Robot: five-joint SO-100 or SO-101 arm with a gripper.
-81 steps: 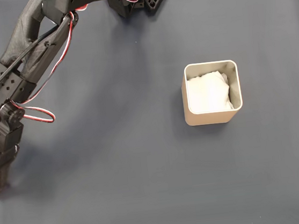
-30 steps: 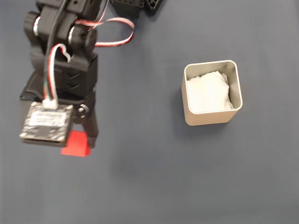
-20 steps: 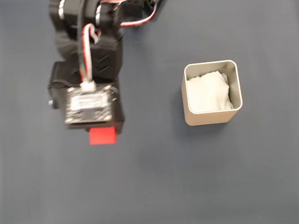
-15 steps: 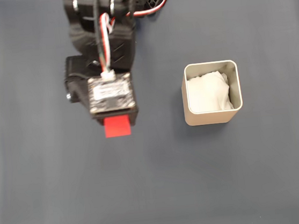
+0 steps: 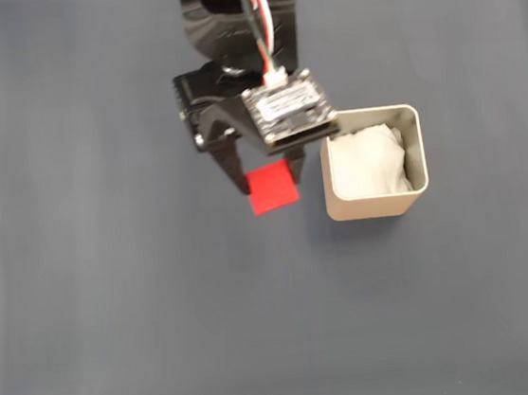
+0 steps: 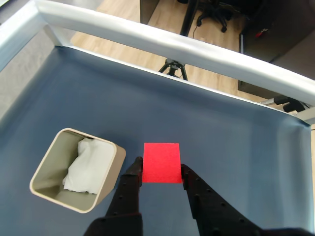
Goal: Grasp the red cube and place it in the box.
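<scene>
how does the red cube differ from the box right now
The red cube is bright red and solid; the box is beige, open-topped and holds white crumpled paper. The cube is smaller than the box. The cube is clamped between the jaws of the gripper, beside the box and outside it, while the box stands free on the dark table. Both are square-sided.

Wooden floor [image 6: 123, 14], office chair [image 6: 212, 14]
</scene>
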